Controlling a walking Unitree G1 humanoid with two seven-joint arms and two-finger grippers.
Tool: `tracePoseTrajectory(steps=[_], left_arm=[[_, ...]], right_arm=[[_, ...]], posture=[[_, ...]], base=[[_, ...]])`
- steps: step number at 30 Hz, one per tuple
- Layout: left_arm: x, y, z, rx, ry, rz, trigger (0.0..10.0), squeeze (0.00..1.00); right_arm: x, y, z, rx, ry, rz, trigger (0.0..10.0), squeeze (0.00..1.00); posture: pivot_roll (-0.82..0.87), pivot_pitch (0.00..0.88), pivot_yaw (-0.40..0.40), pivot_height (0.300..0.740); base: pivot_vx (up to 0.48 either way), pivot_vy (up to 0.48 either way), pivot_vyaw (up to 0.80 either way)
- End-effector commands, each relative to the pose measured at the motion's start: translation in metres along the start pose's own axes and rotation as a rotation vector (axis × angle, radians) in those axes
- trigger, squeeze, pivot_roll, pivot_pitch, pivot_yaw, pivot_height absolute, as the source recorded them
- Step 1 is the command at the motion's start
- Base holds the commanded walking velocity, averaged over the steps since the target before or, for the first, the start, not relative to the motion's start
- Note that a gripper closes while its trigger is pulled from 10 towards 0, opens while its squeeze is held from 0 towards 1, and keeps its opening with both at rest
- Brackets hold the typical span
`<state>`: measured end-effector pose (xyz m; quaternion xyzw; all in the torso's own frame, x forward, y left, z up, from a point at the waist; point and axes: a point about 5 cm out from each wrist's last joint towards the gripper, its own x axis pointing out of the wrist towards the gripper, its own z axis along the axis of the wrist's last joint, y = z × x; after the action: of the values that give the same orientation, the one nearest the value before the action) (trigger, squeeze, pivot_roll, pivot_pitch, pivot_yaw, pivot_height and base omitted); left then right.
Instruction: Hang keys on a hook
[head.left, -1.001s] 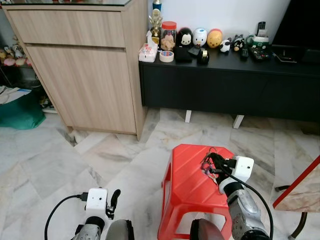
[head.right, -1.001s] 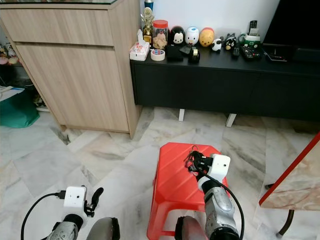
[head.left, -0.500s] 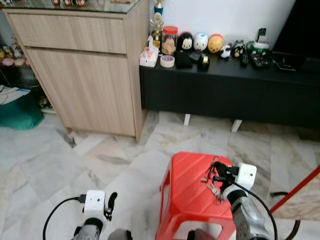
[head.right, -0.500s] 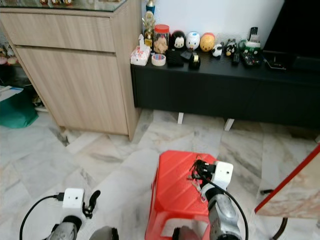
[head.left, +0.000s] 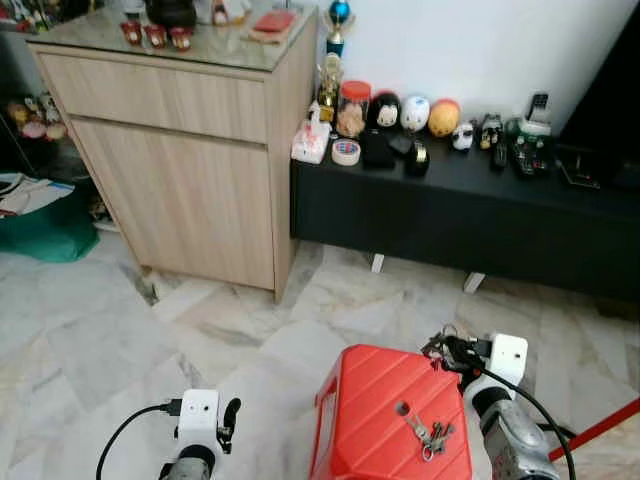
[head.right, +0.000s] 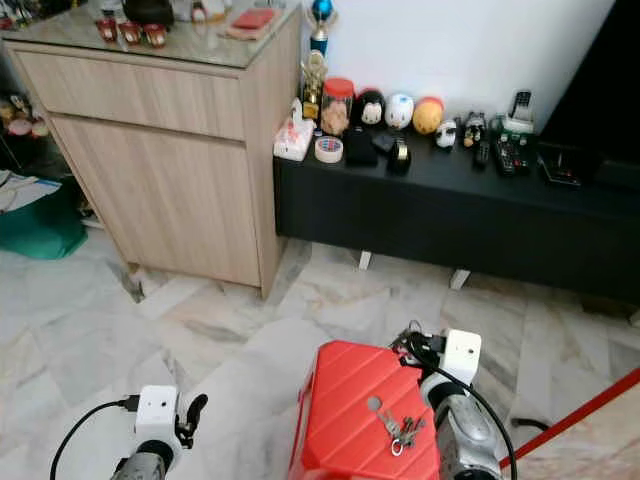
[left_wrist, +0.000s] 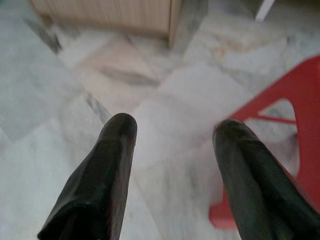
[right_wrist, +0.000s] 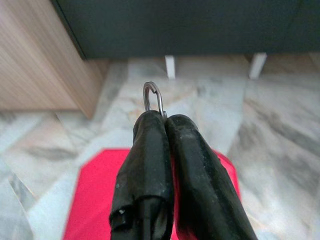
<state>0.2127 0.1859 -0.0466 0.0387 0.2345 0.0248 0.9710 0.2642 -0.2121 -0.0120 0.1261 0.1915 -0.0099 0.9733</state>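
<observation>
My right gripper (head.left: 447, 351) hovers over the far right corner of a red plastic stool (head.left: 365, 400), shut on a metal key ring (right_wrist: 152, 97) that pokes out past its fingertips. A bunch of keys (head.left: 430, 436) shows against the stool top, nearer to me than the gripper. I cannot tell whether it hangs from the ring or lies on the stool. My left gripper (head.left: 228, 412) hangs low over the marble floor to the left of the stool, its fingers (left_wrist: 112, 150) open and holding nothing.
A light wooden cabinet (head.left: 190, 150) stands at the back left, with small items on its glass top. To its right a low black console (head.left: 470, 205) against the wall carries jars, toys and remotes. A green bag (head.left: 40, 225) sits far left. A red-edged table corner (head.left: 605, 430) juts in bottom right.
The whole picture has shifted: the camera rose, bringing the cabinet top into view and the stool lower. The bunch of keys now shows farther below the right gripper's fingertips than before.
</observation>
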Motion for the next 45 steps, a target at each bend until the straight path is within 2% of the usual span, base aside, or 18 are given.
tracePoseTrajectory(steps=[1,4,6,9,11,14,18,23,29,34,37,45], left_arm=[[-0.005,-0.002,-0.013,0.015,0.066,-0.001,10.0,0.0],[-0.006,0.0,-0.017,0.011,0.095,0.005,10.0,0.0],[-0.005,0.002,-0.019,0.023,0.121,-0.003,10.0,0.0],[-0.004,0.005,-0.02,0.036,0.138,-0.01,10.0,0.0],[-0.002,0.008,-0.02,0.032,0.168,-0.002,10.0,0.0],[-0.001,0.01,-0.021,0.042,0.197,0.002,10.0,0.0],[0.001,0.006,-0.021,0.043,0.223,-0.023,10.0,0.0],[0.003,0.001,-0.018,0.02,0.219,-0.028,10.0,0.0],[-0.001,0.006,-0.024,0.024,0.243,-0.017,10.0,0.0],[-0.003,0.021,-0.027,-0.021,0.265,0.043,10.0,0.0],[-0.006,0.024,-0.033,-0.02,0.296,0.043,10.0,0.0],[-0.02,0.028,-0.05,-0.034,0.348,0.061,10.0,0.0]], right_arm=[[-0.005,-0.01,-0.007,-0.003,0.046,-0.036,10.0,0.0],[-0.007,-0.015,-0.011,-0.008,0.07,-0.058,10.0,0.0],[-0.008,-0.019,-0.013,0.027,0.071,-0.107,10.0,0.0],[-0.009,-0.018,-0.016,0.057,0.077,-0.131,10.0,0.0],[-0.013,-0.014,-0.03,0.091,0.14,-0.147,10.0,0.0],[-0.017,-0.01,-0.043,0.045,0.209,-0.135,10.0,0.0],[-0.021,-0.012,-0.051,0.031,0.255,-0.163,10.0,0.0],[-0.026,-0.019,-0.056,0.0,0.293,-0.226,10.0,0.0],[-0.026,-0.02,-0.057,0.004,0.313,-0.253,10.0,0.0],[-0.031,-0.022,-0.064,0.015,0.348,-0.284,10.0,0.0],[-0.038,-0.019,-0.076,-0.001,0.396,-0.286,10.0,0.0],[-0.044,-0.02,-0.083,-0.011,0.409,-0.284,10.0,0.0]], posture=[[0.1,0.0,-0.117,0.74],[0.1,0.0,-0.086,0.74],[0.12,0.0,-0.052,0.74],[0.12,0.0,-0.044,0.74],[0.11,0.0,-0.061,0.74],[0.09,0.0,-0.088,0.74],[0.07,0.0,-0.117,0.74],[0.08,0.0,-0.103,0.74],[0.02,0.0,-0.052,0.74],[0.03,0.0,-0.057,0.74],[0.04,0.0,-0.061,0.74],[0.01,0.0,-0.051,0.74]], base=[[0.0,0.0,0.0],[0.0,0.0,0.0],[0.0,0.0,0.0],[0.0,0.0,0.0],[0.0,0.0,0.0],[0.0,0.0,0.0],[0.0,0.0,0.0],[0.0,0.0,0.0],[0.0,0.0,0.0],[0.0,0.0,0.0],[0.0,0.0,0.0],[-0.09,0.0,0.0]])
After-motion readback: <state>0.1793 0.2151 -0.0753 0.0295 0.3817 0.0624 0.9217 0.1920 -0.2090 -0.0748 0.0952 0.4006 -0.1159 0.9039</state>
